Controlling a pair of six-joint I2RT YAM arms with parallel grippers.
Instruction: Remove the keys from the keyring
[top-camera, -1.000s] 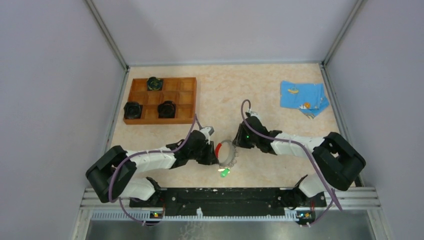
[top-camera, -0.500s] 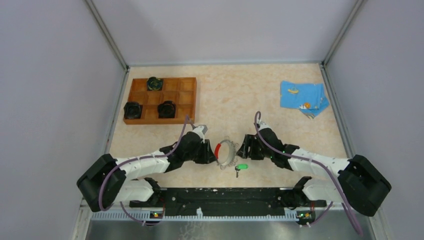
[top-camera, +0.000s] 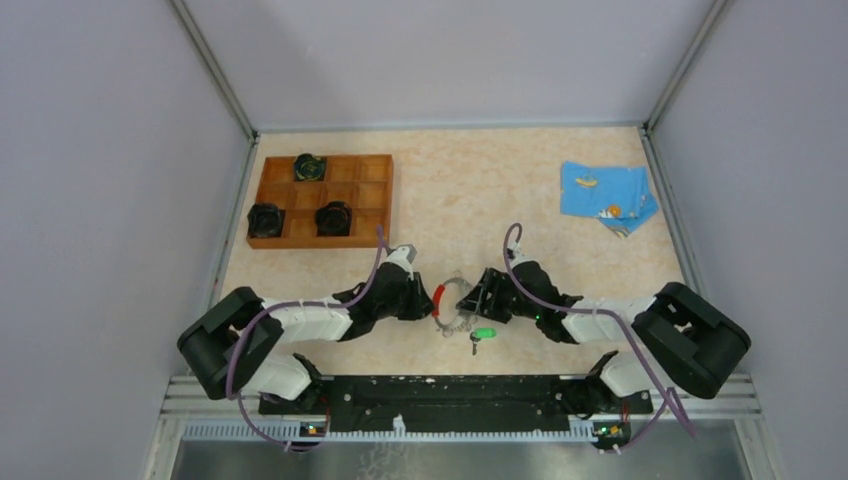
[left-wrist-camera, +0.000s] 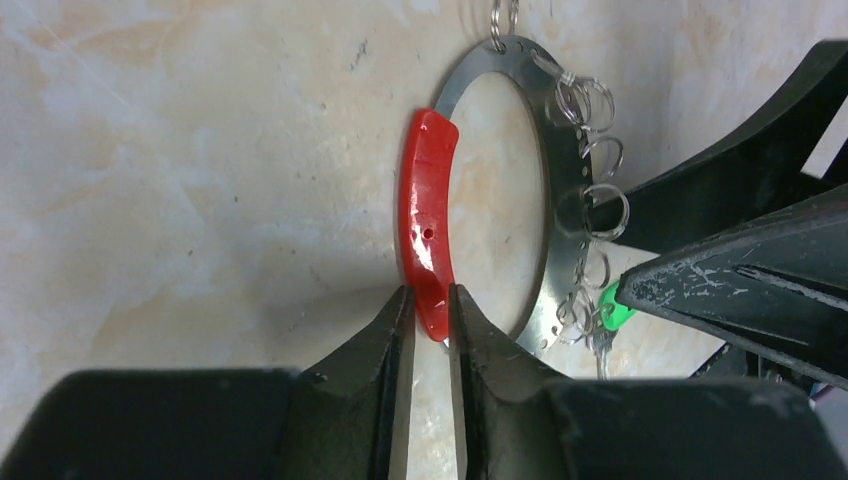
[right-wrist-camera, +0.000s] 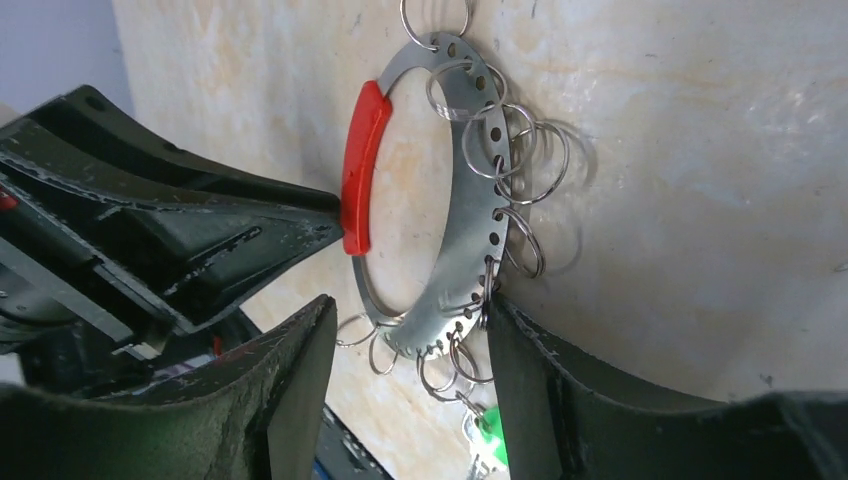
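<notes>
The keyring (top-camera: 455, 302) is a thin grey metal ring with a red section (left-wrist-camera: 425, 210) and several small split rings along its far side. My left gripper (left-wrist-camera: 432, 303) is shut on the lower end of the red section; it also shows in the top view (top-camera: 424, 300). The key (top-camera: 484, 333), with a green head, hangs from a small ring at the ring's near side and lies on the table; its head also shows in both wrist views (left-wrist-camera: 614, 311) (right-wrist-camera: 490, 428). My right gripper (right-wrist-camera: 410, 350) is open, its fingers astride the ring's lower grey part (right-wrist-camera: 470, 240).
A wooden compartment tray (top-camera: 375, 200) with three black round pucks stands at the back left. A blue patterned cloth (top-camera: 606, 195) lies at the back right. The black rail of the arm bases (top-camera: 450, 390) runs along the near edge.
The right gripper swung toward the near edge and then closed in on the ring from the right. The green key shifted right. The left gripper kept its hold on the red section.
</notes>
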